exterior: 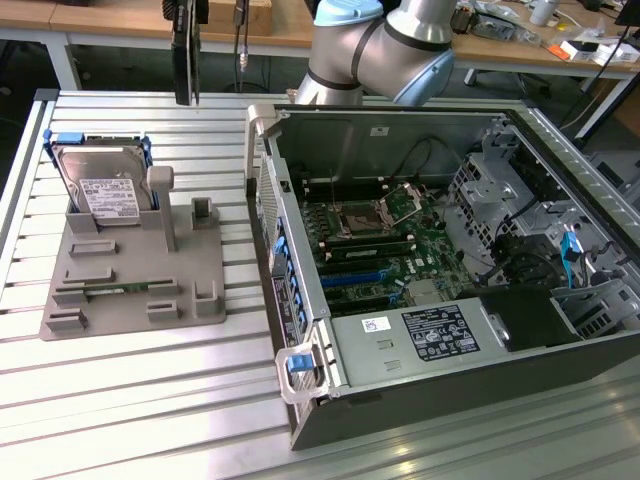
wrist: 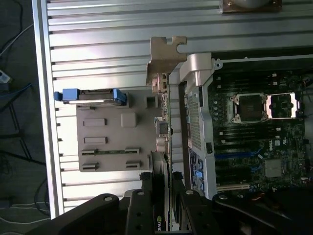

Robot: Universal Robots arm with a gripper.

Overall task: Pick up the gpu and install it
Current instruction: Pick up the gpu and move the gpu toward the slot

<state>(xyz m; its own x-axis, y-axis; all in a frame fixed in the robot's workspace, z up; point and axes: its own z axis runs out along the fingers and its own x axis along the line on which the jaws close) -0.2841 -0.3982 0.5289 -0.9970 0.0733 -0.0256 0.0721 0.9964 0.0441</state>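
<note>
Jaws: my gripper [wrist: 165, 197] is clamped on the gpu [exterior: 184, 55].
Gpu: hanging upright in the exterior view's upper left, well apart from the open computer case [exterior: 330, 140].
Risk: its bracket [wrist: 164, 56] snags the case wall.
Cause: the card tilting in my narrow grip.

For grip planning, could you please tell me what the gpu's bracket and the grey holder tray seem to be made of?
The gpu bracket: seemingly thin bare sheet metal, silvery, dull sheen, bent tab. The holder tray: probably matte grey plastic, uniform, no glints.
</note>
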